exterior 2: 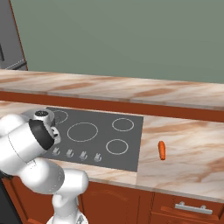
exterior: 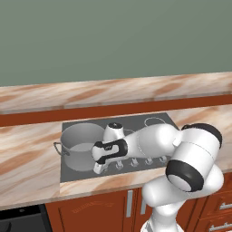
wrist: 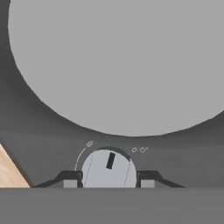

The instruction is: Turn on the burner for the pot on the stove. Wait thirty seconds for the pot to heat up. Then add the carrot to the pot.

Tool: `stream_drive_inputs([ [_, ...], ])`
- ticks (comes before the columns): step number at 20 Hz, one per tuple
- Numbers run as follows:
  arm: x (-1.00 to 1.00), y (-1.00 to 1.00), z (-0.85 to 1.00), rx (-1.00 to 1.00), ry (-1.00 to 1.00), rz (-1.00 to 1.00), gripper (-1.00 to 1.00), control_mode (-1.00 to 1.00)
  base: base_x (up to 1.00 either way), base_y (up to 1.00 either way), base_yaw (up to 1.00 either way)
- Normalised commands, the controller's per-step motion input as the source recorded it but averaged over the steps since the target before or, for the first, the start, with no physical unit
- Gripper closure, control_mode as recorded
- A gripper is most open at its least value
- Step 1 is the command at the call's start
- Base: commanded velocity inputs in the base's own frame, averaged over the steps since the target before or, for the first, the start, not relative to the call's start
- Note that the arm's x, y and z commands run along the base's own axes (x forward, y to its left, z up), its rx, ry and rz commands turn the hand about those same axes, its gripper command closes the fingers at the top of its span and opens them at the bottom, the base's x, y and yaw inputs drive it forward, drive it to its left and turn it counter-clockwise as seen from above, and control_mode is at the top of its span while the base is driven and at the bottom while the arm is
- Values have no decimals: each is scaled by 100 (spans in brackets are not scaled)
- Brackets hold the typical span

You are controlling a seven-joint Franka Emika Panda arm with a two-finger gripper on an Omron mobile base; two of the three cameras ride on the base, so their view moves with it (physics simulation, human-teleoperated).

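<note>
Dark-fingered, the white arm's two-finger pincer [wrist: 108,183] points down at the front edge of the flat dark grey cooktop [exterior: 158,120], its tips pinched against either side of a small round silver knob [wrist: 108,169] with a black pointer mark. Just beyond that knob, close behind the pincer, stands the wide grey metal stockpot [exterior: 80,146] with loop handles, on the cooktop's left front ring. The other silver knobs [exterior 2: 83,155] run in a row to the pincer's right. Well away on that side, past the cooktop's edge, the small orange carrot [exterior 2: 162,150] lies on the marbled beige counter [exterior 2: 188,153].
</note>
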Motion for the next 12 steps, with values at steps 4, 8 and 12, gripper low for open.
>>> stream_drive_inputs([
  [4, 0, 0, -12, 0, 1, 12, 100, -100, 0, 0, 0],
  [8, -2, 0, -7, 0, 1, 14, 100, -100, 0, 0, 0],
  [12, 0, 0, -3, 0, 0, 14, 100, -100, 0, 0, 0],
])
